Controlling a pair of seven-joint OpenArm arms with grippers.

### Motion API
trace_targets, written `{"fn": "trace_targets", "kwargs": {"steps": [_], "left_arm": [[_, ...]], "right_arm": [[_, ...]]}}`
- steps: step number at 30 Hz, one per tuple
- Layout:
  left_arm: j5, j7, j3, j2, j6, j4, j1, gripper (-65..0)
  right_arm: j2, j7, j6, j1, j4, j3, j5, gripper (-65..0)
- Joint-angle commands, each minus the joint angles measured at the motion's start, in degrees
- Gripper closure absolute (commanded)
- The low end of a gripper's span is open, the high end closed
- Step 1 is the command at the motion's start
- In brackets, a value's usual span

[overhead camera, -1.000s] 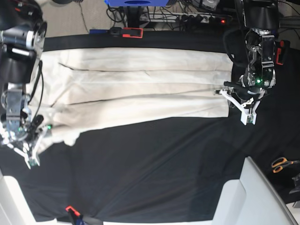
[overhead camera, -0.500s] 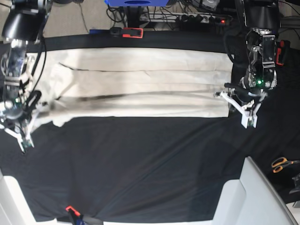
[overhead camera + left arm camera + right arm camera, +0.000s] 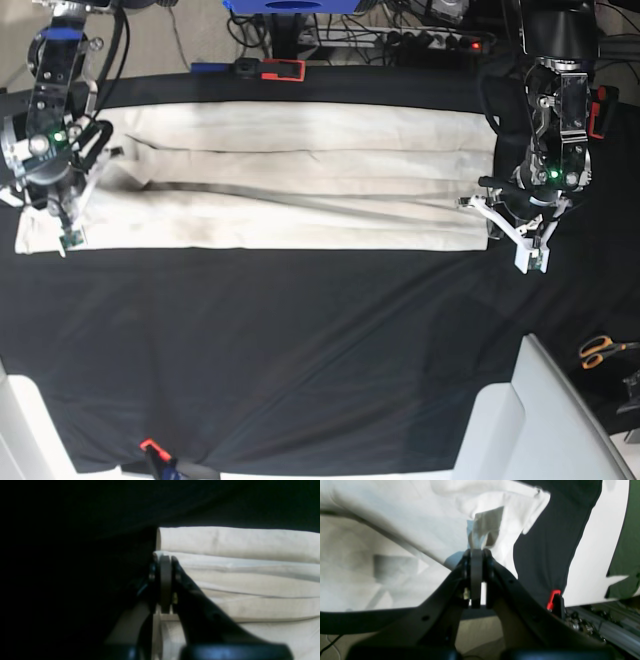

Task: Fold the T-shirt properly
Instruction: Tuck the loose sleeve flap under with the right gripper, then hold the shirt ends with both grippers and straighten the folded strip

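The cream T-shirt lies as a long folded band across the far half of the black cloth, with lengthwise creases. At the band's right end, my left gripper is shut on the shirt's edge; the left wrist view shows its jaws pressed together on the hem of the T-shirt. Over the band's left end, my right gripper is shut on a bunched fold. In the right wrist view, cloth of the T-shirt rises out of the closed right gripper.
Orange-handled scissors lie at the right edge. A white box takes the front right corner. Red clamps hold the black table cloth at the far and near edges. Cables lie beyond the far edge.
My right gripper has carried the shirt's left end away from the front left toward the far side, and the front edge now runs straight. The left gripper has stayed put.
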Motion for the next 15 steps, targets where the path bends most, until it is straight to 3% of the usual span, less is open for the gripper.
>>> {"fn": "trace_targets", "kwargs": {"steps": [1, 15], "left_arm": [[-0.02, -0.91, -0.19, -0.88, 0.2, 0.72, -0.69, 0.0], [-0.02, -0.91, -0.19, -0.96, 0.2, 1.24, 2.39, 0.0]], "right_arm": [[-0.12, 0.5, -0.18, -0.22, 1.54, 0.21, -0.5, 0.0], [-0.56, 0.59, -0.27, -2.5, 2.15, 0.47, -0.59, 0.0]]}}
